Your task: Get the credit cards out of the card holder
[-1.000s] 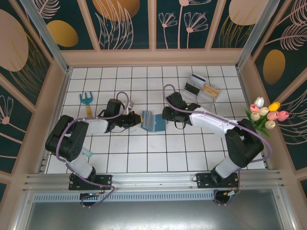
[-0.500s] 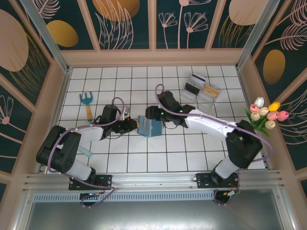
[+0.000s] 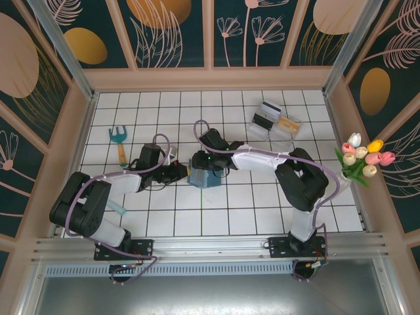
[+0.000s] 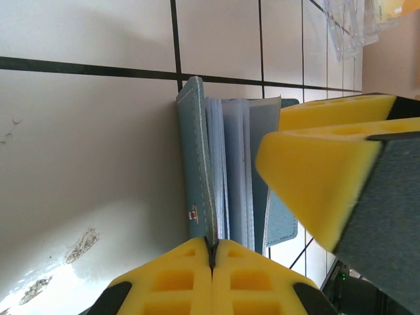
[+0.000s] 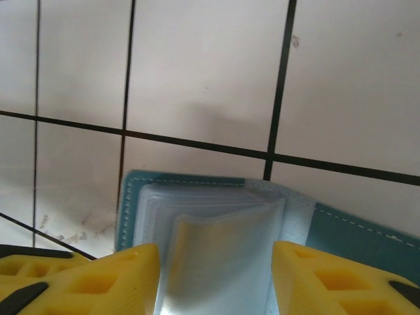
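Observation:
The teal card holder [image 3: 206, 177] stands open on the white tiles, its clear sleeves [image 5: 216, 249] fanned out. My left gripper [image 4: 211, 248] is shut on the edge of its left cover [image 4: 195, 164]; from above it [image 3: 183, 172] sits at the holder's left side. My right gripper [image 5: 215, 275] is open, low over the holder, one yellow finger on each side of the top sleeve. That sleeve has a faint yellowish tint; I cannot tell if a card is inside. A greyish striped credit card [image 3: 270, 108] and a yellow-orange one [image 3: 288, 122] lie at the clear tray [image 3: 265, 126].
The clear tray stands at the back right. A toy garden fork [image 3: 119, 140] lies at the left. A bunch of tulips [image 3: 364, 157] leans at the right wall. Wooden walls close in the tiled floor on three sides.
My right arm has swung left and come down over the holder. The holder has shifted slightly left and its sleeves now sit between the right fingers. The left grip has held.

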### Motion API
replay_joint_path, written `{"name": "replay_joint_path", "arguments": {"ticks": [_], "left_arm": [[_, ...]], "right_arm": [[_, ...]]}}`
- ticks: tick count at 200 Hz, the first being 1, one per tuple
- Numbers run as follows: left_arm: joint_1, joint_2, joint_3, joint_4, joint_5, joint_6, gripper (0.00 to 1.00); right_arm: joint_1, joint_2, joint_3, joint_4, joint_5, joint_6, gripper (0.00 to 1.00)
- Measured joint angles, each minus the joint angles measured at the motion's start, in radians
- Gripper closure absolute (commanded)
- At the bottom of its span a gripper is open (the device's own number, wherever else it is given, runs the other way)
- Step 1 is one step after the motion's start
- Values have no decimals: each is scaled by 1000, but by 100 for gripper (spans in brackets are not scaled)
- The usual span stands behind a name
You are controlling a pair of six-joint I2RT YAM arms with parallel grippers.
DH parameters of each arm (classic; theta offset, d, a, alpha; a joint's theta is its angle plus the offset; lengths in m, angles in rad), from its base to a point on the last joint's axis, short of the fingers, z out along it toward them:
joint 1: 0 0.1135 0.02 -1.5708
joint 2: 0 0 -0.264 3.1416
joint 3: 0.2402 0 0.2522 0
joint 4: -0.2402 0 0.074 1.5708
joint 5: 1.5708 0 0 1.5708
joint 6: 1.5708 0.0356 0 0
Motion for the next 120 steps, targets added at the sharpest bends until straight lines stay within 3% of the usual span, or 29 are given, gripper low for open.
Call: {"name": "replay_joint_path", "arguments": {"ticks": [52,120], "left_arm": [[0,-3,-7,4,-3,-8,100],[0,-3,-8,4,-11,-19,100]], "right_arm": [[0,13,2,-46,35,-4,51],[-3,10,-13,-120,188,-3,53]]}}
